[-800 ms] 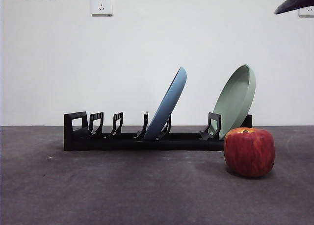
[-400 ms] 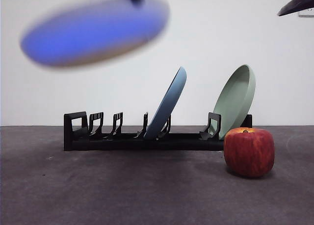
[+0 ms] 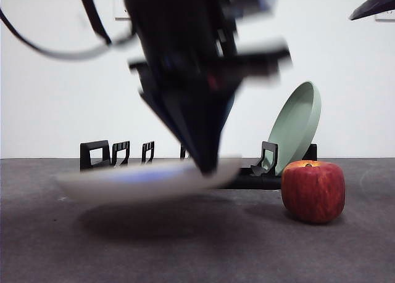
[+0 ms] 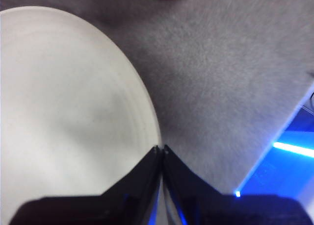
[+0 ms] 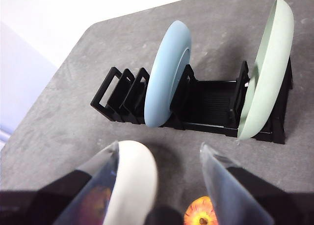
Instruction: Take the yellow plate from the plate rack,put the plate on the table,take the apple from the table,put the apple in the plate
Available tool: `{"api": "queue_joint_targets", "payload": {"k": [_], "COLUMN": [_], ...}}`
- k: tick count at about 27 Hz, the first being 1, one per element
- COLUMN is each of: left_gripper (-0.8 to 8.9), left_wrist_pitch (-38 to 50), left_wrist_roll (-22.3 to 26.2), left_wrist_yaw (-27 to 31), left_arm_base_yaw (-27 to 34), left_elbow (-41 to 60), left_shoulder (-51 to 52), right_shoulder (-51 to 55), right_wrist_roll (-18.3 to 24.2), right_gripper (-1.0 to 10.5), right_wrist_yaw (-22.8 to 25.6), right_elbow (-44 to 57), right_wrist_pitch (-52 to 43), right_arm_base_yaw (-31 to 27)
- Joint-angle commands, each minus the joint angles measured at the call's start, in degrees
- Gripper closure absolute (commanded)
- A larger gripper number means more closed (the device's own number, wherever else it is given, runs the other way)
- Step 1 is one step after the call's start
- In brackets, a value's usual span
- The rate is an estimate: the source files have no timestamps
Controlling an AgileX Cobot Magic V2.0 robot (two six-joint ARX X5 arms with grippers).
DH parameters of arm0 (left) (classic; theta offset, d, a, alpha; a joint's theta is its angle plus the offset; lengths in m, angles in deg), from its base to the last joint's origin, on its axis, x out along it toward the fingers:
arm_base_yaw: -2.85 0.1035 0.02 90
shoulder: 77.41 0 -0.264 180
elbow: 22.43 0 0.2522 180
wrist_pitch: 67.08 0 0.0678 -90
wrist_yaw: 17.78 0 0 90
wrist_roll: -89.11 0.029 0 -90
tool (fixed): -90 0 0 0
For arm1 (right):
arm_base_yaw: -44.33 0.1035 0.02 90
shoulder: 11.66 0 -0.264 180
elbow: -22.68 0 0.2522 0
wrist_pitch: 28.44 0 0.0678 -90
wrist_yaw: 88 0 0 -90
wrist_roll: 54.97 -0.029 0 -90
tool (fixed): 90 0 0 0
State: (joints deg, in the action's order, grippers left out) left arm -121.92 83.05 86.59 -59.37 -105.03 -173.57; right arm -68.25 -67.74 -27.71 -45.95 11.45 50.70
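A: Gripper check, left. Left gripper (image 4: pixel 161 151) has its jaws pinched together on the rim of the yellow plate (image 4: pixel 64 107). In the front view that arm comes down from above as a big dark blur, its tip (image 3: pixel 207 166) on the near-right edge of the plate (image 3: pixel 142 181).

B: Plate down yet?

A: Can't say for sure. It lies near flat, very low over the table (image 3: pixel 185 246), with a shadow right beneath it. Blur hides whether it touches. It sits in front of the plate rack (image 3: pixel 102 156), off to the rack's open end.

B: Right arm?

A: Right gripper (image 5: pixel 159 186) waits high and looks down on the scene, jaws spread wide, nothing held. In the front view it shows only as a dark tip at the top corner.

B: What does the next move turn on?

A: My read: put the plate down flat, let go, then fetch the apple (image 3: pixel 313 190). The apple stands on the table just beside the plate, on the side of the held rim, near the rack end with the pale green plate (image 3: pixel 296 126). From the right wrist view the apple (image 5: pixel 201 211) lies just below that gripper, so the right arm looks well placed for it.

B: Rack contents?

A: Light blue plate (image 5: pixel 167 73) and pale green plate, both upright in slots.
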Motion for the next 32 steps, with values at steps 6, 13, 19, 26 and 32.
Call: {"api": "queue_joint_targets", "payload": {"k": [6,13,19,26,32], "left_gripper": [8.22,7.34,5.49,5.49,5.62], "left_wrist_pitch": [2.23,1.6,-0.15,0.61,0.96], "left_wrist_roll": [0.11,0.11,-0.22,-1.57,-1.55], "left_wrist_yaw": [0.2,0.24,2.8,6.36,11.87], "left_arm_base_yaw": [0.11,0.48,0.5,0.44,0.48], "left_elbow": [0.35,0.35,0.22,0.22,0.22], "left_shoulder": [-6.21,-6.25,-5.18,3.32,17.11], "right_shoulder": [0.04,0.04,0.04,0.02,-0.24], "right_wrist_roll": [0.44,0.44,0.96,3.85,9.88], "right_gripper": [6.6,6.6,6.6,5.1,4.9], "right_wrist_yaw": [0.22,0.02,0.04,0.94,10.6], "right_elbow": [-0.44,-0.44,-0.44,-0.48,-0.61], "right_wrist_pitch": [-0.33,-0.31,-0.26,0.92,4.87], "right_arm_base_yaw": [0.02,0.04,0.15,2.89,9.2]}}
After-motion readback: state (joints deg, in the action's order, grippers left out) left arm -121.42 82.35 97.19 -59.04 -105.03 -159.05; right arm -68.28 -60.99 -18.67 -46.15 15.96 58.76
